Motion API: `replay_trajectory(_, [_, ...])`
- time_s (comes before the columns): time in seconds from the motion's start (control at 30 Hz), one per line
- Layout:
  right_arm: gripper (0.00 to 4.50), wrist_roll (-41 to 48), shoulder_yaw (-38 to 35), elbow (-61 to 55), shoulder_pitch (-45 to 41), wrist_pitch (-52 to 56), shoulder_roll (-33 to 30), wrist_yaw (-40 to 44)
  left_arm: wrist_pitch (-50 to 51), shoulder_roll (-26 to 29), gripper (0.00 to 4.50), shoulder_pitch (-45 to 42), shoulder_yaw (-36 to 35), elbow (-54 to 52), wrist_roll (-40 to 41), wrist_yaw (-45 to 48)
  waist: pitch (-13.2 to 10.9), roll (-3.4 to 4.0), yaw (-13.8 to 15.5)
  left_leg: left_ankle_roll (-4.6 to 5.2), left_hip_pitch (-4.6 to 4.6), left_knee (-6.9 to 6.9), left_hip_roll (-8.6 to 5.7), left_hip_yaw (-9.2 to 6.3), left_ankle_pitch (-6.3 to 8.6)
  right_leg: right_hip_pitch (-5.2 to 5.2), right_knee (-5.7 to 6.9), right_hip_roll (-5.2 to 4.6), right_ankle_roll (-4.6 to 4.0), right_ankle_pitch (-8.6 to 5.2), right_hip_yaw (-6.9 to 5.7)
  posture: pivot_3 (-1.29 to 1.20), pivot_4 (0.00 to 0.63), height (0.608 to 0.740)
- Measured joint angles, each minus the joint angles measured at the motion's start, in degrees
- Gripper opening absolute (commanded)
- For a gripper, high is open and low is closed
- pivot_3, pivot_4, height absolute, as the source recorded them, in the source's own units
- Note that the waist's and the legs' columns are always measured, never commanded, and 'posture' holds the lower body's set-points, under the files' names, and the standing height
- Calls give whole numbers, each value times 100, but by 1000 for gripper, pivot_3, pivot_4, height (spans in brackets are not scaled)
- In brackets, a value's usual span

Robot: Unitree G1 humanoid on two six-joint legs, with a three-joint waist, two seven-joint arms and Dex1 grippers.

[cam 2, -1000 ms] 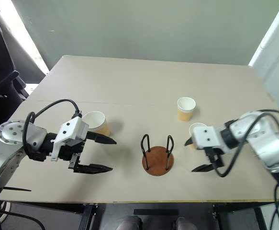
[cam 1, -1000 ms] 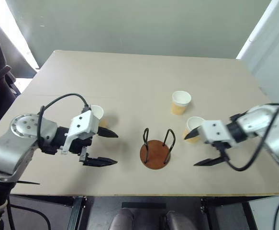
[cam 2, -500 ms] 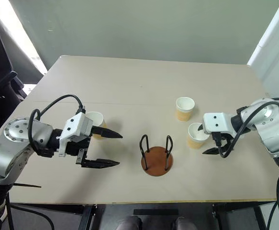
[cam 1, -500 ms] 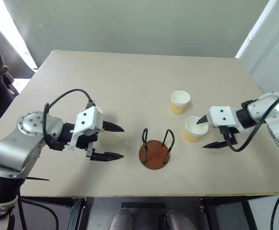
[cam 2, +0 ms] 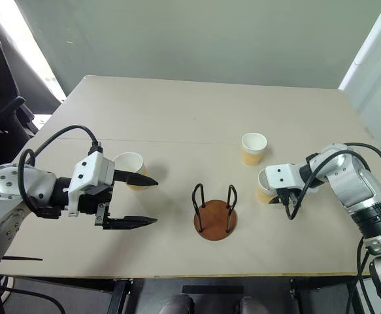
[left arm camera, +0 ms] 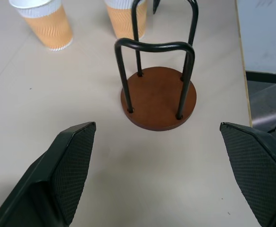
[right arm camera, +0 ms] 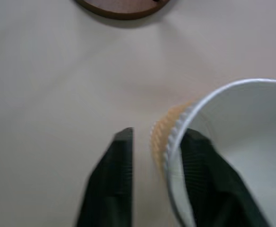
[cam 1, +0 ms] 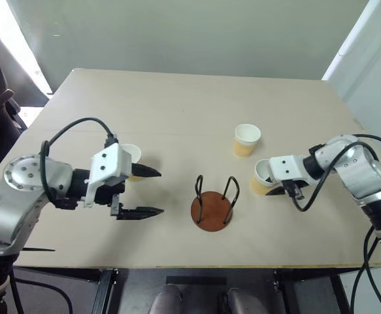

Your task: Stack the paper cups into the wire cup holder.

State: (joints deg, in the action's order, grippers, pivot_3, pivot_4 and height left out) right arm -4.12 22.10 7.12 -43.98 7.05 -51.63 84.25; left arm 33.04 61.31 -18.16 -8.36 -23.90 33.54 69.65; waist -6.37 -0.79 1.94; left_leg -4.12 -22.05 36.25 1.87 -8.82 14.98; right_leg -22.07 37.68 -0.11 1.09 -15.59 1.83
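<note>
Right tool (right arm camera: pixel 154 156) closing around paper cup (right arm camera: pixel 232 142) wall | left tool (cam 1: pixel 144 193) released | no readable writing

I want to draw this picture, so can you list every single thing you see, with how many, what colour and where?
paper cups: three, tan-yellow with white rims; one far right of middle, one nearer on the right, one on the left behind the left tool.
wire cup holder: one, black wire on a reddish-brown base, middle front of the table, holding no cups.
table: one, beige.
left tool: black fingers, open, left of the holder.
right tool: black fingers, closing around the nearer right cup's rim.
</note>
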Motion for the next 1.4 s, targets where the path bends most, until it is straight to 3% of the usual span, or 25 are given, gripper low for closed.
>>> replay_trajectory(0.23, [22,406,-239,-127,-79,238,-197,393,55,79,4500,14,-284,127,179,45,-1,1,0,-2,-6,-3,-1,5,-1,-5,0,0,0,0,0,0,150,740])
replay_trajectory(0.4, [22,1852,-1077,-1048,-1033,1361,-711,779,175,308,4500,629,-1256,178,422,295,-10,20,-39,-13,-22,-11,1,59,-6,-18,-9,21,-2,-1,5,0,150,740])
replay_trajectory(0.53, [22,2735,-1532,-1074,-2038,2174,-210,738,176,289,4500,726,-1270,101,514,284,-8,13,-41,-13,2,-8,9,28,-6,-8,-28,28,-11,-6,7,0,150,740])
replay_trajectory(0.63, [22,3177,-1463,-1302,-2031,2723,265,590,170,286,4500,706,-1263,50,527,242,-8,15,-41,-12,15,-5,9,8,-6,6,-25,31,-15,-8,6,0,150,740])
replay_trajectory(0.8, [22,3176,-894,-1955,-1302,2865,571,393,168,269,4500,704,-1203,14,523,111,-9,15,0,-14,-2,0,5,9,-6,-2,-2,31,-19,-11,0,0,150,740])
replay_trajectory(1.27, [22,2570,-431,-2085,-991,2204,516,440,217,274,4500,906,-1335,-124,604,-51,-8,14,-16,-13,6,0,7,9,-5,0,11,31,-20,-11,0,0,150,740])
replay_trajectory(1.4, [923,2311,-284,-2070,-925,1925,492,525,247,274,4500,996,-1403,-236,628,-122,-8,14,-15,-13,5,0,7,10,-4,1,14,31,-20,-11,0,0,150,740])
